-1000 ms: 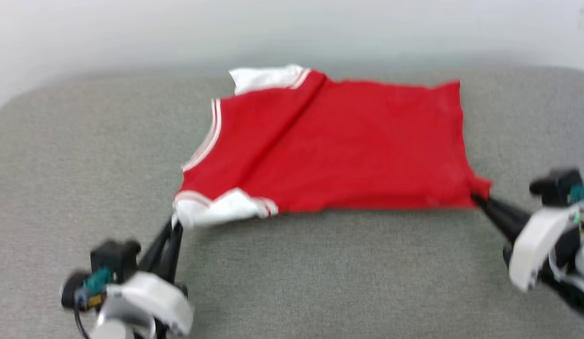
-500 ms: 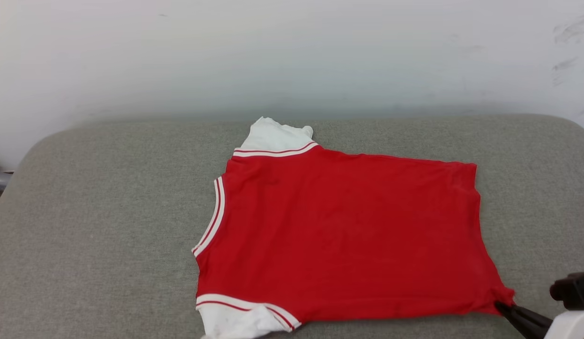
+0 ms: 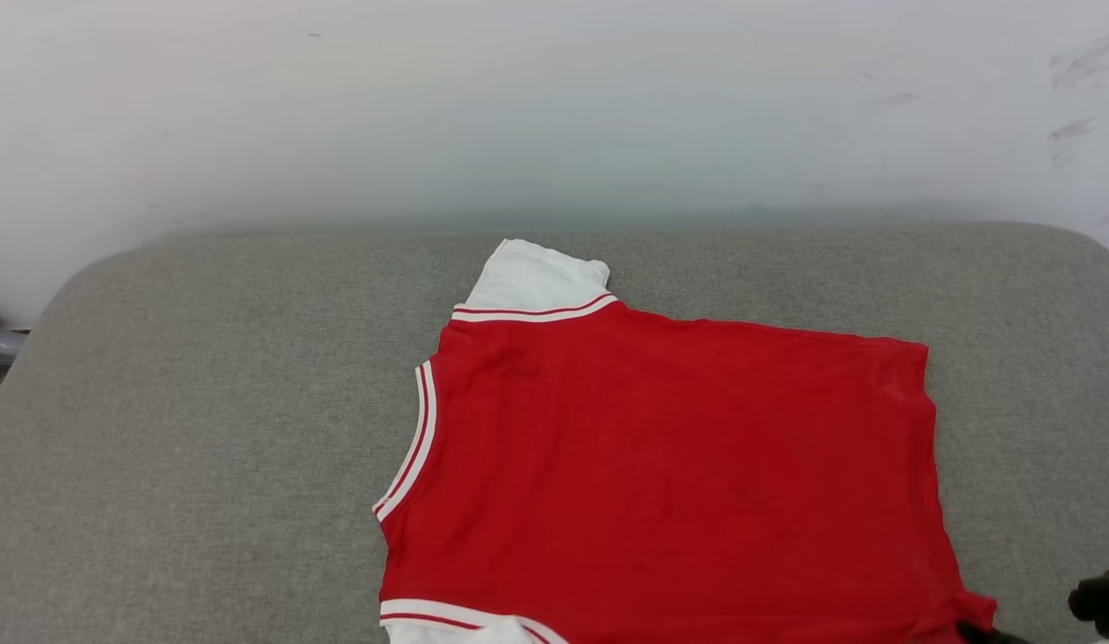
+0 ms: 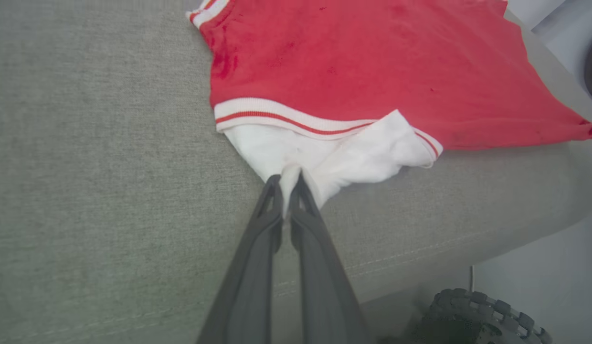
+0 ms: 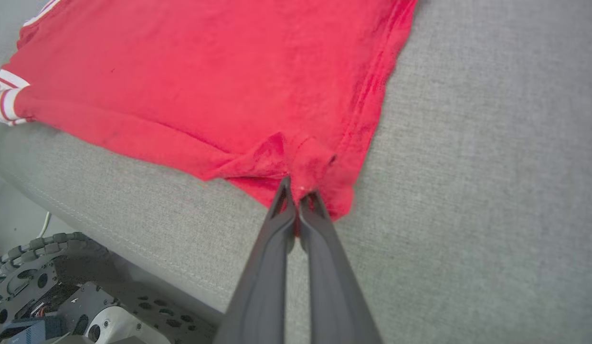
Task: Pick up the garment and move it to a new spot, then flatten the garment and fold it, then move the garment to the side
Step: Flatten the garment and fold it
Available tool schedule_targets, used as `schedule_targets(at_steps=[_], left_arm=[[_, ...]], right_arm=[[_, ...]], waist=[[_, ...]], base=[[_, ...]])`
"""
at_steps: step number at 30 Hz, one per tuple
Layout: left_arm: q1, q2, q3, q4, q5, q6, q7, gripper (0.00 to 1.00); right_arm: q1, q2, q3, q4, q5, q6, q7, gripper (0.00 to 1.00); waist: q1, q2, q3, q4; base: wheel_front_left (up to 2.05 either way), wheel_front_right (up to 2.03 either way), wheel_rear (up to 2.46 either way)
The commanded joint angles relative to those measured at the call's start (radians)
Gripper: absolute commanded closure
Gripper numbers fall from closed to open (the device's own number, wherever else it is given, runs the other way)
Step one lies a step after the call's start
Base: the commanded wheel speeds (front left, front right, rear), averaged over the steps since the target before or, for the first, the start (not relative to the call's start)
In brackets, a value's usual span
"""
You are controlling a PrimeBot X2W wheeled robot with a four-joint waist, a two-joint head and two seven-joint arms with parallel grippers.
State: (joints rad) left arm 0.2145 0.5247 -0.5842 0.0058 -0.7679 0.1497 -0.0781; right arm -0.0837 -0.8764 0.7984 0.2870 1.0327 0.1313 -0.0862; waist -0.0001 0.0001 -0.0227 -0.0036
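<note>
Surface: grey woven cushion (image 3: 206,402) with rounded corners, and a stitched seam along its front edge in both wrist views.
Wall: pale wall (image 3: 554,107) behind the cushion, with a few dark scuffs at the upper right.
Garment: the red garment (image 3: 680,483) lies spread flat on the cushion, right of centre in the head view. Its neck faces left and its hem faces right, and its near edge is close to the cushion's front edge.
Collar: the collar (image 3: 413,447) has red-and-white striped trim and curves along the garment's left side.
Far sleeve: the white far sleeve (image 3: 532,277) lies flat and points toward the wall, with a striped band at its seam.
Near sleeve: the white near sleeve (image 4: 334,157) is crumpled, with one fold turned up over the red.
Left gripper: the left gripper (image 4: 287,191) has its fingers nearly together, pinching the tip of the near sleeve (a sliver of white cloth shows between them).
Right gripper: the right gripper (image 5: 298,193) has its fingers pressed together on the hem corner (image 5: 320,167), where the red cloth bunches into creases.
Hem: the hem runs straight away from that corner, and the garment's near side edge shows a soft ridge.
Below the cushion: a dark knobbed wheel (image 4: 482,310) sits on the floor at the lower right of the left wrist view.
</note>
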Motion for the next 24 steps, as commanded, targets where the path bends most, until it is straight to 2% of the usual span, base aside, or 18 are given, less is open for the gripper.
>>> schedule_targets(at_steps=[1, 11, 24], left_arm=[[-0.051, 0.006, 0.008, 0.003, 0.019, -0.004, -0.009, 1.0], [-0.297, 0.019, 0.014, 0.068, 0.091, -0.062, 0.009, 1.0], [-0.646, -0.012, 0.02, 0.281, 0.14, -0.162, 0.02, 1.0]], right_arm=[[0.008, 0.008, -0.03, -0.01, -0.005, -0.001, 0.004, 1.0], [-0.047, 0.034, -0.139, -0.063, -0.036, -0.001, 0.049, 1.0], [-0.2, 0.086, -0.193, -0.072, -0.049, -0.001, 0.102, 1.0]], waist=[[0.0001, -0.0001, 0.002, 0.001], [0.0001, -0.0001, 0.038, -0.021], [0.0001, -0.0001, 0.198, -0.065]], base=[[0.0, 0.0, 0.0], [0.0, 0.0, 0.0], [0.0, 0.0, 0.0]])
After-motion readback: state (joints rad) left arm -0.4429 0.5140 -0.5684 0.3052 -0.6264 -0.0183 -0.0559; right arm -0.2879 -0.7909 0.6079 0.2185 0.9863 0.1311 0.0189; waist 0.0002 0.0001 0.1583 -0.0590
